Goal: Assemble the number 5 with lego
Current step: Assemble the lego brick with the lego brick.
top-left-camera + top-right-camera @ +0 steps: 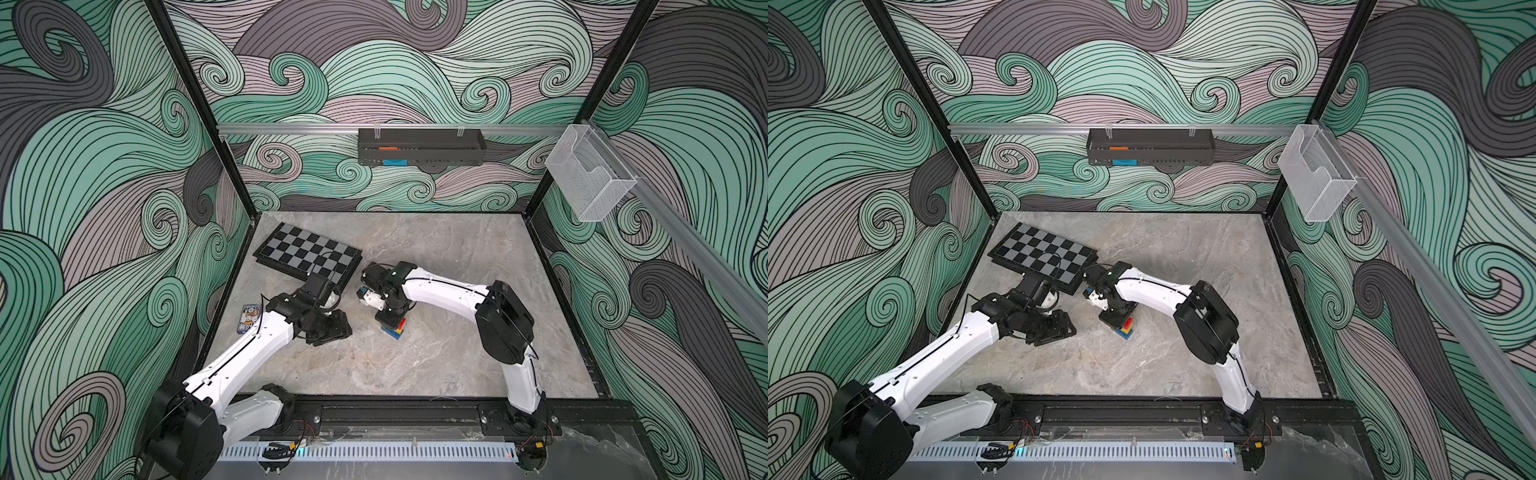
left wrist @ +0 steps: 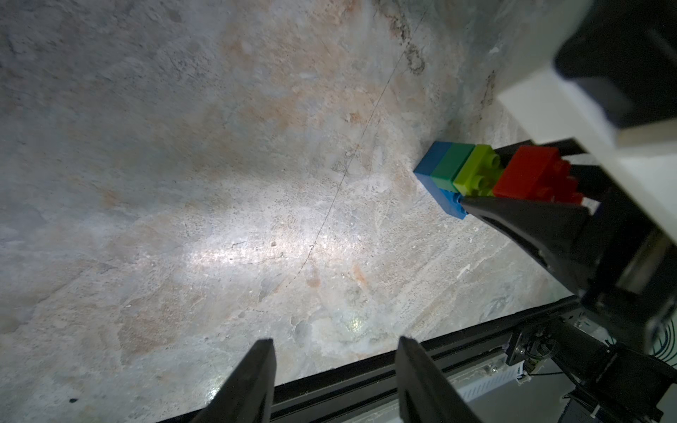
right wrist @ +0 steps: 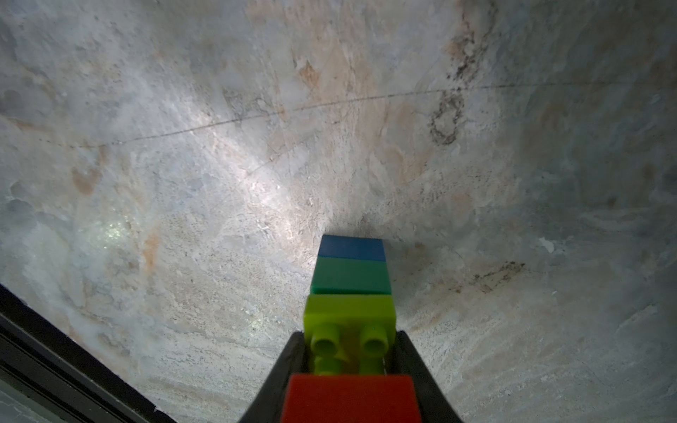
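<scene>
The lego figure (image 3: pixel 351 278) stands on the table (image 3: pixel 165 164), right gripper (image 3: pixel 351 338) clamped on its upper rows — likely light, stiff, slick, joints could pop — best squeezed across flat sides. Left gripper (image 2: pixel 335 344) open, empty.

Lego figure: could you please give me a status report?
Right hand shut on lego figure, blue base on table. Left hand open, empty, apart. Chessboard clear of it.
</scene>
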